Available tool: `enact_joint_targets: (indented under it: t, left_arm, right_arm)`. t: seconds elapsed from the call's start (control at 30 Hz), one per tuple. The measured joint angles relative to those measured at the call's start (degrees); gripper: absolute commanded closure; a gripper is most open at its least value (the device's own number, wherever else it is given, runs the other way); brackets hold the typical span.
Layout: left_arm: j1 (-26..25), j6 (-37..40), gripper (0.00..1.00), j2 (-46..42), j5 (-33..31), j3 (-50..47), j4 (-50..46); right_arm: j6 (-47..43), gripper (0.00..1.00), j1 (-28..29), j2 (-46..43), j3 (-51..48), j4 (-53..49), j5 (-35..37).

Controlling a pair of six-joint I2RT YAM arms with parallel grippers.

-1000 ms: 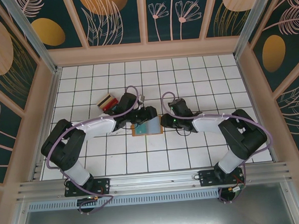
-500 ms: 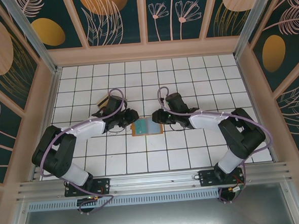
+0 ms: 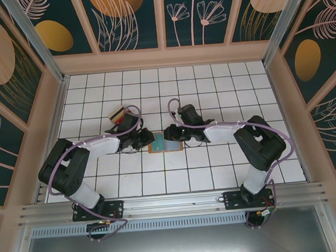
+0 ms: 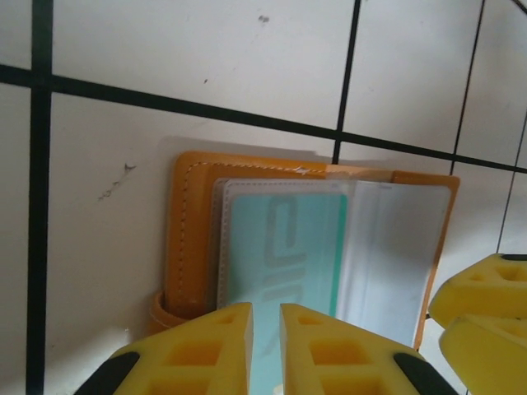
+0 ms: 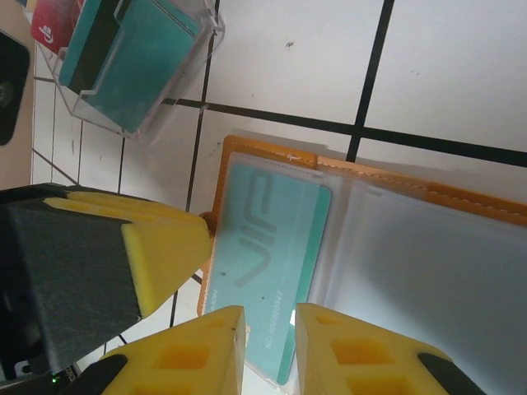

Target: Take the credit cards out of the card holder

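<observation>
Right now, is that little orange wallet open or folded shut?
Open. The card holder lies spread flat on the tiles, clear pockets facing up, with a teal card showing through one pocket.

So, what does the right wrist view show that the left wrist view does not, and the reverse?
Right wrist: a clear box with teal cards, a red card beside it. Left wrist: the card holder with its far edge from corner to corner, a scuff on the tile. Both: the holder open, a teal VIP card in its pocket.
</observation>
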Motion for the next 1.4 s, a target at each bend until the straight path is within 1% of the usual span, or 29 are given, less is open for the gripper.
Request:
enact_joint_targets:
  t: [1.0, 1.13, 1.27, 1.4]
  left_arm:
    - [-0.28, -0.04, 0.82, 1.38, 0.24, -0.52, 0.24]
    - [-0.28, -0.04, 0.82, 1.38, 0.26, -0.52, 0.26]
    - [-0.33, -0.02, 0.82, 1.38, 0.26, -0.52, 0.26]
    - [-0.33, -0.04, 0.82, 1.38, 0.26, -0.52, 0.26]
  right_arm:
    - [-0.17, 0.77, 0.85, 5.35, 3.26, -3.61, -1.64]
    - [-0.20, 0.78, 0.85, 5.99, 3.80, -3.98, -1.77]
    - [-0.20, 0.84, 0.85, 6.56, 4.09, -4.04, -2.10]
    - [-0.20, 0.84, 0.85, 6.75, 4.09, -4.09, -2.43]
